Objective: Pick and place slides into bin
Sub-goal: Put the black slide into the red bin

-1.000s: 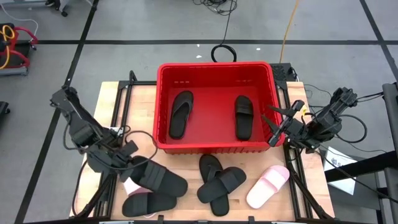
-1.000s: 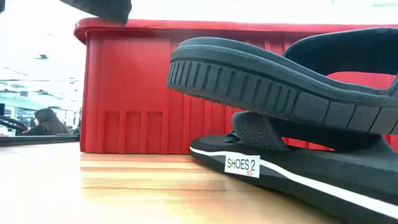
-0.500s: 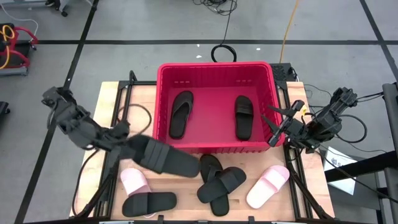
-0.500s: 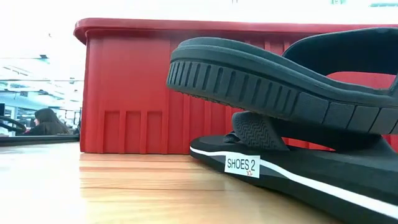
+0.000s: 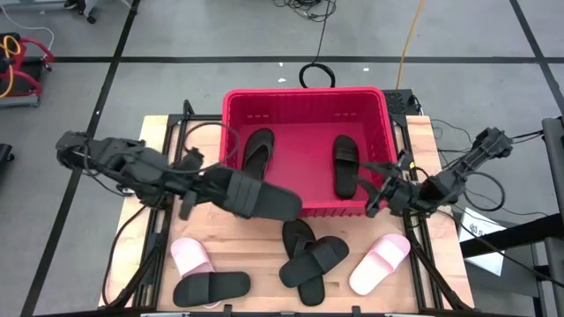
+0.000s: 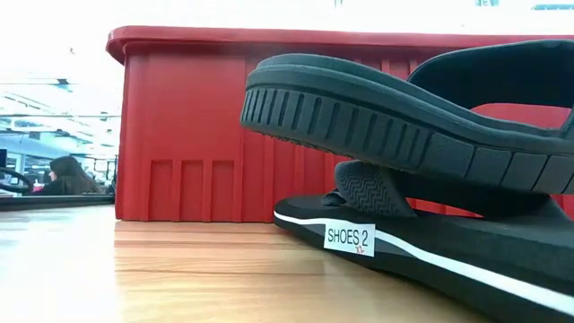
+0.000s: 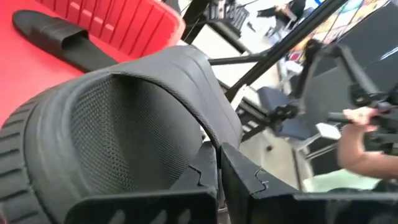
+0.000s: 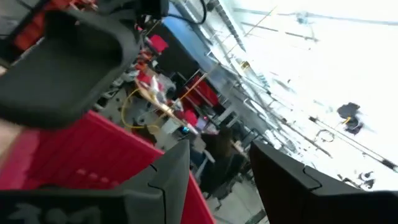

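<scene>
Grey floor [image 5: 203,35] crossed by dark lines surrounds the wooden table [image 5: 256,264]. A yellow cable [image 5: 407,40] trails across it. Beyond the table, a seated person [image 6: 65,175] in a bright room.

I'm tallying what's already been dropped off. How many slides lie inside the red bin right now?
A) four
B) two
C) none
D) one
B: the high view shows two black slides on the floor of the bin, a thong slide and a strap slide; the one the left hand grips is still over the front rim.
</scene>
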